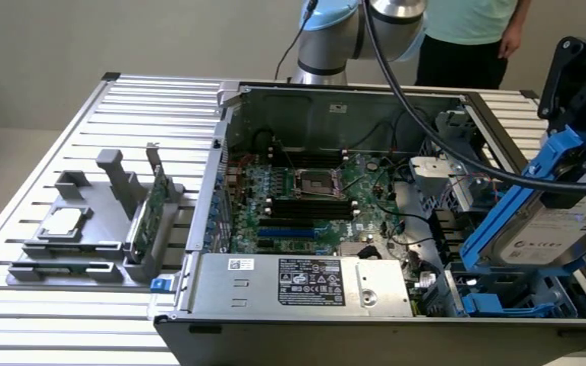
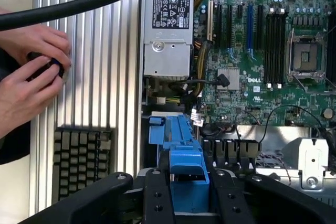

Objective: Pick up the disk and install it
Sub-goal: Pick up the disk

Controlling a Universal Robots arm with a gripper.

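Between the pincer (image 2: 190, 199) fingers, pinched tight: the disk (image 1: 555, 229), gripped by its blue carrier rail and hanging tilted. Just below, the open computer case (image 1: 313, 114) with a blue drive bay bracket (image 1: 497, 303). Farther out, the grey power supply (image 2: 167, 24) and green motherboard (image 2: 262, 51). Farthest off, beside the case, a person's hands (image 2: 31, 93) over the slatted desk (image 2: 105, 66), near a keyboard (image 2: 81, 163).

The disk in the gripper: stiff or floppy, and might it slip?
The disk is likely stiff: metal body in blue rails. Probably heavy for its size; hanging tilted below the gripper, it might pivot. Its smooth plastic rail, where gripped, could slip.
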